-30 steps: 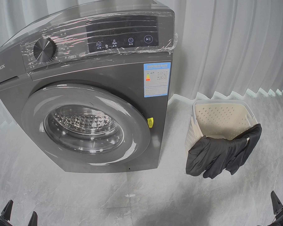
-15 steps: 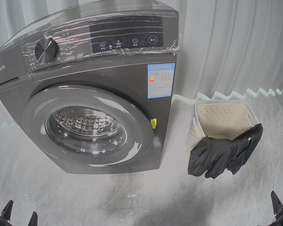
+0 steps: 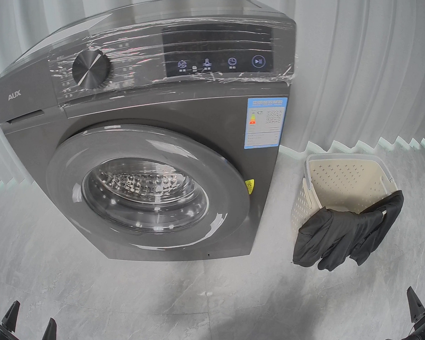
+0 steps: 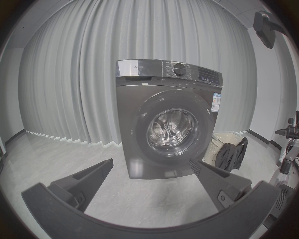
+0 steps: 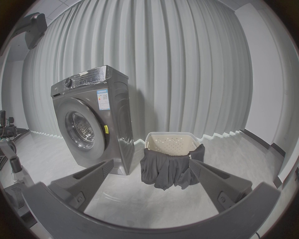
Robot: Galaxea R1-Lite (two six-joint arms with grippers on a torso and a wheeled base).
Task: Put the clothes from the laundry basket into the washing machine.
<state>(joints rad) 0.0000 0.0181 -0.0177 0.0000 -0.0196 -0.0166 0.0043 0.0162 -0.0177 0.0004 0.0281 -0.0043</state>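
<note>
Door risk: the washing machine [image 3: 173, 132] stands ahead of the left tool [image 3: 31, 318] with its round door [image 3: 148, 189] shut. A garment carried over would likely have nowhere to go until it is opened.
Garment risk: the black garment [image 3: 341, 232] hangs over the near rim of the basket [image 3: 344, 181], ahead of the right tool [image 3: 423, 285]. Pulling the hanging part could tip the basket or drop the cloth on the floor.
Left tool: fingers apart, holding and touching nothing.
Right tool: fingers apart, empty, well short of the garment.

Blk garment [image 3: 341, 235] draped over cream basket [image 3: 348, 183] rim; grey washer [image 3: 172, 109] door shut.
</note>
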